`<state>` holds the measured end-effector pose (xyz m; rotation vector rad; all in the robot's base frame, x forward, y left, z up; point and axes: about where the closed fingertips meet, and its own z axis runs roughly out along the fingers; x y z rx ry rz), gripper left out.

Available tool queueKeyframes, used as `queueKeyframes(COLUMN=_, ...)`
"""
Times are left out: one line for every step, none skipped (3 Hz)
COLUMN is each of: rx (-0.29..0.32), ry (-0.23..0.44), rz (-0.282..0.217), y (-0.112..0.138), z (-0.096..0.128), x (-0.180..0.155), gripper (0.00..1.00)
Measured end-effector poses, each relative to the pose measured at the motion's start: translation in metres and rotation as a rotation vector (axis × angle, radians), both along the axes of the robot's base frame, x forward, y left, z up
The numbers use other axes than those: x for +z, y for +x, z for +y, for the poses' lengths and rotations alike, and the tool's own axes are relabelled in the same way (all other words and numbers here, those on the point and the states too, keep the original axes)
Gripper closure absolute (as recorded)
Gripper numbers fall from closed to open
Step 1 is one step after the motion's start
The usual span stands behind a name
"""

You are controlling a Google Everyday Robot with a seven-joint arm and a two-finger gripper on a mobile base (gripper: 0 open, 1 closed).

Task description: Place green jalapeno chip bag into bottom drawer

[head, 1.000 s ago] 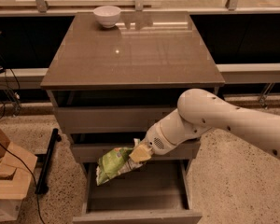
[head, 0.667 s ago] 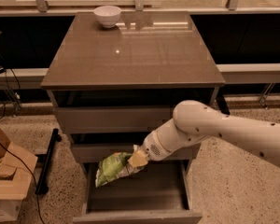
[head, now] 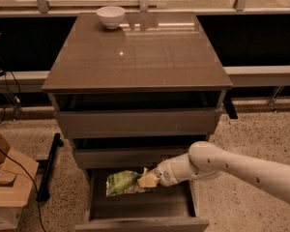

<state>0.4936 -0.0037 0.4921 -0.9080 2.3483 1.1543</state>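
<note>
- Bag location first: the green jalapeno chip bag (head: 121, 182) is over the far-left part of the pulled-out bottom drawer (head: 145, 207), tucked just below the front of the middle drawer (head: 130, 157). I can't tell whether it's resting on the drawer floor or hanging a touch above it.
- Your gripper (head: 146, 180) reaches in from the right on the end of the white arm (head: 232, 167). Its fingers look pinched onto the bag's right end, so it's carrying the bag, not empty.
- The bit that matters: the bag lies to the left of the gripper with its long axis running left to right, roughly parallel to the drawer front. As far as I can see, the whole bag is inside the drawer's side walls.
- My read is that you're still lowering the bag into the drawer. Release once it's down and it should settle in the tray with nothing draped over the edge.
- Heads up for backing out: the middle drawer front is close above the wrist, so I'd pull toward the near-right rather than straight up, or you could clip it.
- The white bowl (head: 110, 17) sits at the far-left of the cabinet top (head: 135, 57), well apart from all this.
</note>
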Motion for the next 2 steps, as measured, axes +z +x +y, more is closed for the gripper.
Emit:
queueKeyframes(rx=-0.064, ry=0.074, rz=0.074, y=0.002, z=-0.006, x=-0.069, gripper=1.0)
queueKeyframes(rx=-0.157, ry=0.155, rz=0.204, y=-0.007, z=0.0, x=-0.157, gripper=1.0)
